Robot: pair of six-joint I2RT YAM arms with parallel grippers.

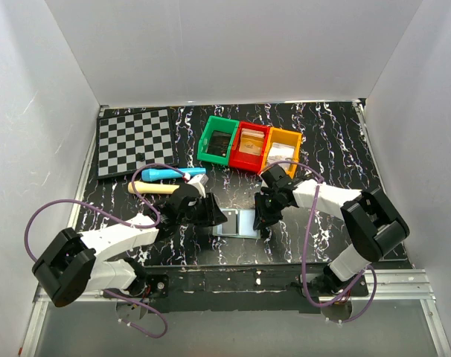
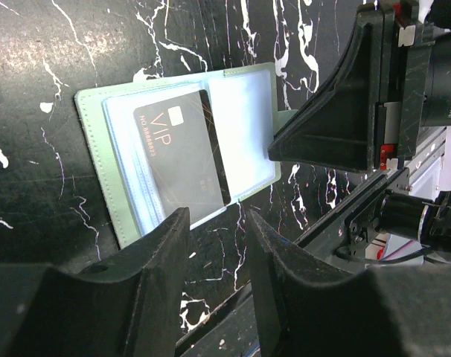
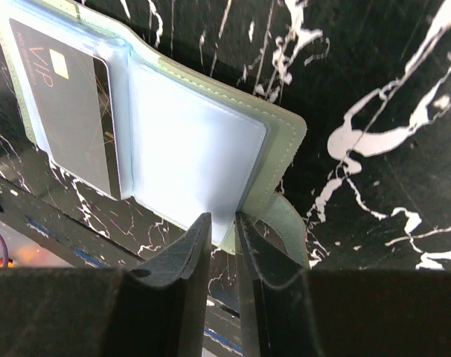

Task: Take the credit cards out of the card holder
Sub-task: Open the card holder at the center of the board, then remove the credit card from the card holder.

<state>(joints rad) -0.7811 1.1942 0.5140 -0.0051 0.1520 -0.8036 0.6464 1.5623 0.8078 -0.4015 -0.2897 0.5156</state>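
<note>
Shows the card holder (image 1: 240, 223) (image 2: 244, 126) (image 3: 196, 149) lying open and flat, inside up, on the black marbled table (image 1: 322, 134), squarely between the two grippers. Holds one credit card (image 2: 182, 156) (image 3: 73, 111) in its left half, tucked under that half's glossy sleeve with one long side along the holder's fold – dark, nearly black, lettered VIP beside a small pale chip. Offers on the right half only a bare pale-blue sleeve inside a grey-green stitched border, plus a small tab on the outer rim. Finds the left gripper (image 1: 218, 216) (image 2: 214, 223) raised above the holder's card-bearing half, jaws a little apart with nothing but tabletop in the gap – gripping nothing, its tips clear of the holder. Finds the right gripper (image 1: 261, 222) (image 3: 222, 223) at the rim of the holder's bare half, close beside the tab, jaws set almost together with the holder's border reaching in between the tips, so apparently pinching that rim. Places three small bins in a row behind the holder, on the side away from the arms: a green bin (image 1: 208, 141), a red bin (image 1: 236, 152) and an orange bin (image 1: 285, 132), side by side. Sets a chessboard (image 1: 135, 141) farther back than the holder and well off to its left, and, nearer the holder on that same side, a blue handle (image 1: 162, 173) and a tan handle (image 1: 155, 189) lying just beyond the left gripper.
</note>
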